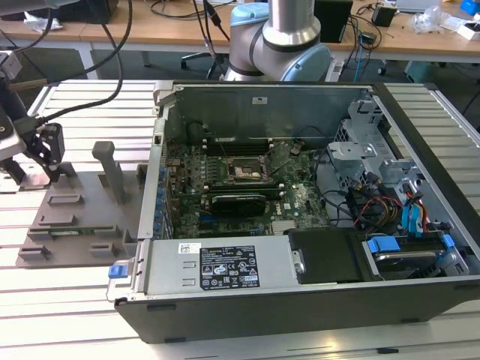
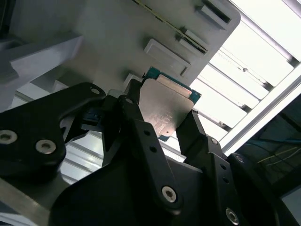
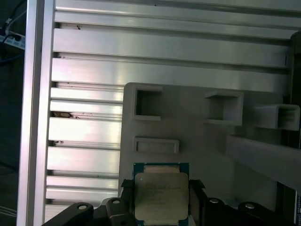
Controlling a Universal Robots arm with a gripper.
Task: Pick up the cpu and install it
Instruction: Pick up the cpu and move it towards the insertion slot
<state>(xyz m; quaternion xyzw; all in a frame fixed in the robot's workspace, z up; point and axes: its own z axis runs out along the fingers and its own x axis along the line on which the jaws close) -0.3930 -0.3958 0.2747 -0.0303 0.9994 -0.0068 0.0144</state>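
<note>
1. Judged to be the pick-up step: gripping the cpu (image 2: 167, 110) over the grey fixture plate (image 1: 82, 217), with nothing of the install yet done.
2. Holding the cpu between the fingers (image 2: 136, 122), drawn in to about the chip's own width. Seemingly pressing on two opposite edges in both wrist views, with no gap to be seen at either.
3. Lying level between them, metal top plate toward the cameras and thin green rim showing, just beside a low raised block (image 3: 156, 145) near one edge of the fixture plate. Not resting on the fixture plate but lifted well clear of it.
4. In the exterior view, seen as the gripper (image 1: 46, 150) hanging above the fixture plate's corner toward the exterior view's left, over the slatted desk (image 1: 90, 97).
5. Bound, presumably, for the dark socket (image 1: 241, 169) inside the open computer case (image 1: 300, 300), well apart from the fixture plate, toward the exterior view's right of it.
6. Calls, by this reading, for a steady squeeze and a level chip. Calls too for clearing the fixture plate's blocks, its upright post (image 1: 109, 169) and the case wall just beside the fixture plate.
</note>
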